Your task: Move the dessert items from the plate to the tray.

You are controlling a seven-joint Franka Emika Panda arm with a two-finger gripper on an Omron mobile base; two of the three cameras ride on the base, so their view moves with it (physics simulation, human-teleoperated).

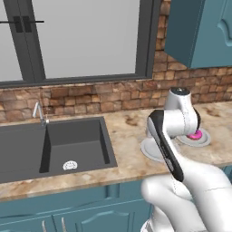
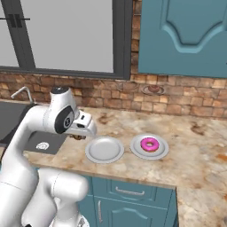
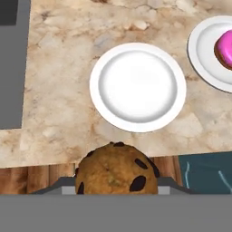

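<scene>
**Muffin held above the counter's front edge**

Currently, in the left base view, the small pink-iced ring doughnut (image 1: 195, 135) is seen on a plate behind the arm.

In the right base view, the gripper (image 2: 79, 136) hangs left of the empty round pale grey plate (image 2: 104, 149).

In the hand view, a brown chocolate-chip muffin (image 3: 116, 170) is clamped; no tray is seen.

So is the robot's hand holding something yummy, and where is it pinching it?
Yes, the gripper holds a brown chocolate-chip muffin. It seems pinched at its sides; the fingertips are hidden.
</scene>
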